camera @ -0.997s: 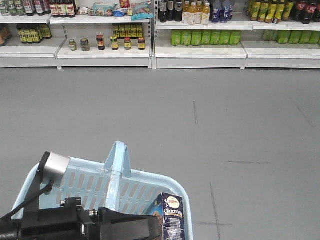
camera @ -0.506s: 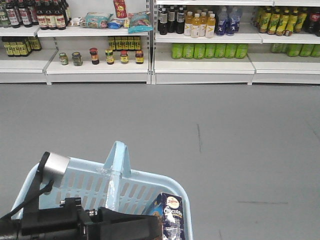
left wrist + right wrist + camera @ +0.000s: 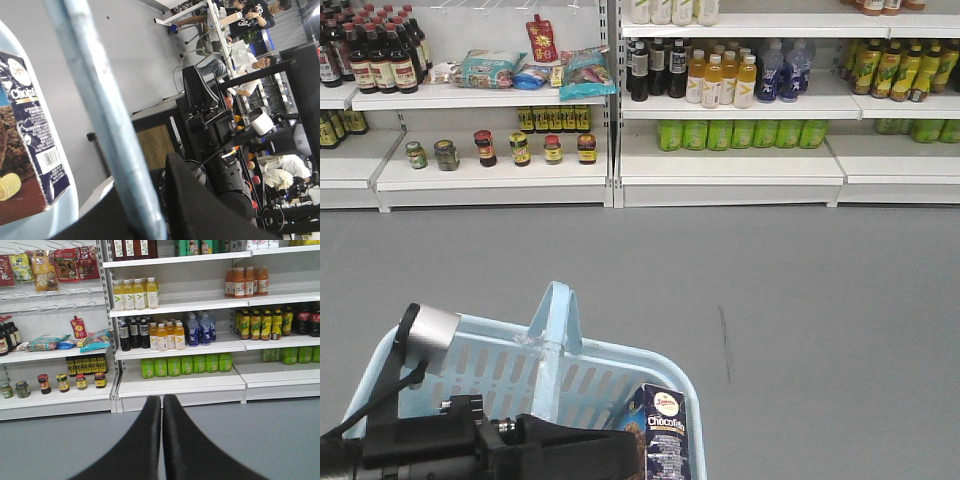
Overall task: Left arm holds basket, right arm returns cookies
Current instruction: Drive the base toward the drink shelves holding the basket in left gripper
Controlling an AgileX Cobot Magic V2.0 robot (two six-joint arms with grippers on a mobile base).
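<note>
Holding the basket [image 3: 490, 375] by its handle, the left gripper [image 3: 555, 445] looks clamped at 6 o'clock in the front view. The cookies [image 3: 663, 435] stand upright in the basket's 5 o'clock corner, not yet picked. The right gripper [image 3: 161, 435] is pinched together and empty, facing the shelves [image 3: 180, 382]. Next, I judge, it must spread and reach into the basket.

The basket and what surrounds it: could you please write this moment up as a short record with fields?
basket: light blue, slotted sides, handle raised
cookies: dark Chocofello box standing in the basket's right corner
left gripper: appears closed around the handle
right gripper: shut, empty, pointing towards the drink shelves
floor: grey, between the robot and the shelves
</note>
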